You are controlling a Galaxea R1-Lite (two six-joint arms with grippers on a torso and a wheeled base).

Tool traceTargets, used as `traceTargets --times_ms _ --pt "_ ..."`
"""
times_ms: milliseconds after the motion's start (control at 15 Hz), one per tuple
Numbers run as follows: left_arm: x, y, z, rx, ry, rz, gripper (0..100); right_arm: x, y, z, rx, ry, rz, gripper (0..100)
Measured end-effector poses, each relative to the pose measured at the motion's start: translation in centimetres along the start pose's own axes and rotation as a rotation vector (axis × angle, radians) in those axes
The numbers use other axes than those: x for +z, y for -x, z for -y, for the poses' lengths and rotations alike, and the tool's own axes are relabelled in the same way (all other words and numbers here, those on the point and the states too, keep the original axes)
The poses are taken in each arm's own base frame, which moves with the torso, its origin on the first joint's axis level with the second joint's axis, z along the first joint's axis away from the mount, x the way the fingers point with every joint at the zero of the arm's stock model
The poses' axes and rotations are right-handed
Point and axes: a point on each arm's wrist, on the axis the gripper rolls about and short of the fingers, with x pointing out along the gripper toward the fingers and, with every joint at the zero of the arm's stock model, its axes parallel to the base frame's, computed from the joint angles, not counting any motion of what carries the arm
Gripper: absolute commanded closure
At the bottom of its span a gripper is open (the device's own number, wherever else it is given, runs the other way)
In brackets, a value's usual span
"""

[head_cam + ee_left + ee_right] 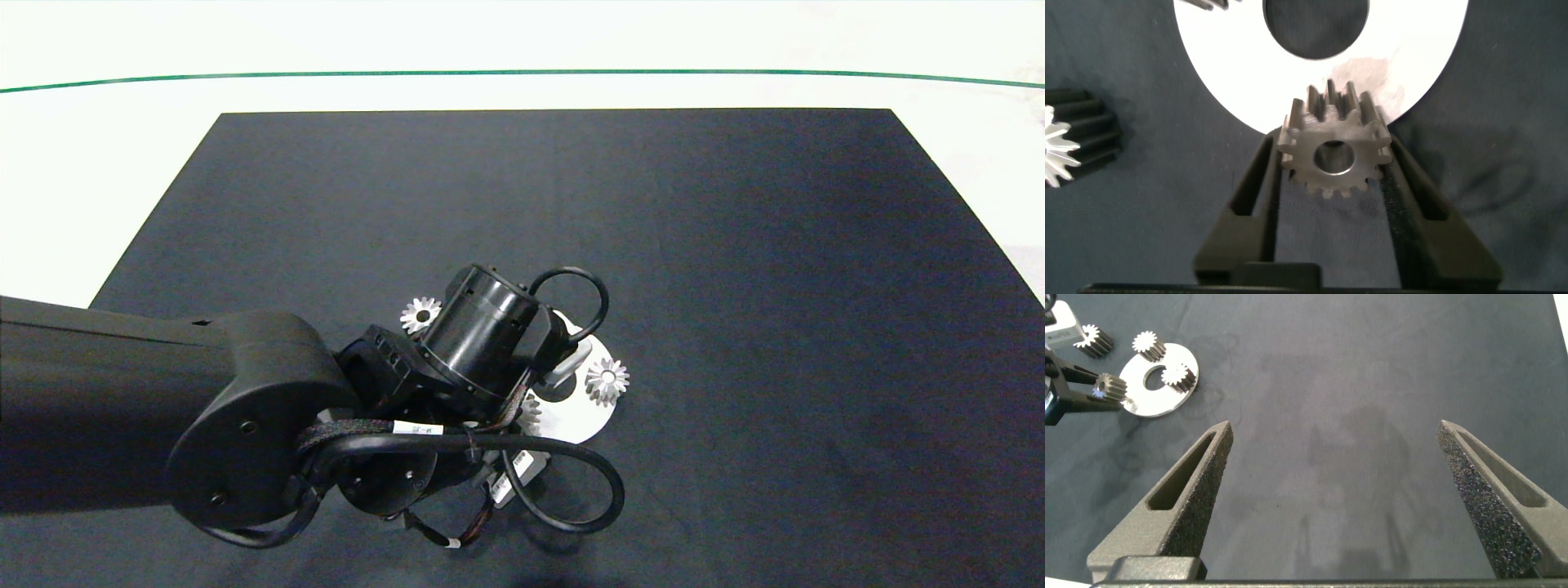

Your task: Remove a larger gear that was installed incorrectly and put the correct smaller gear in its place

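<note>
My left gripper (1331, 147) is shut on the smaller gear (1331, 155), a silver spur gear with short straight teeth and a round bore. It holds the gear at the rim of a white disc plate (1225, 82). In the head view the arm covers most of this; the held gear (529, 411) peeks out at the plate's (584, 416) left edge. The larger gear (421, 314), star-toothed, lies on the mat off the plate, behind the arm. My right gripper (1335, 425) hangs open over bare mat, far from the plate (1143, 400).
A second star-toothed gear (606, 380) stands on the plate's right side. The right wrist view shows one more small gear (1149, 345) on the plate's far side. A black mat (735, 245) covers the table, with white surface beyond its edges.
</note>
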Motion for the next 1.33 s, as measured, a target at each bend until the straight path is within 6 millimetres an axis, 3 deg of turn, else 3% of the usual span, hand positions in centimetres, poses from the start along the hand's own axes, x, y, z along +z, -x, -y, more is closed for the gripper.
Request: traceTargets --times_ms 333,867,1333 --pt "-0.1 0.5 -0.1 0.0 0.001 0.005 0 0.1 0.0 0.0 -0.001 0.0 0.002 0" --pt "-0.2 3.4 -1.6 0.015 0.012 0.034 0 0.1 0.0 0.0 -0.002 0.001 0.003 0" --pt "-0.1 3.9 -3.4 0.071 0.01 0.048 0 0.1 0.0 0.0 -0.001 0.0 0.002 0"
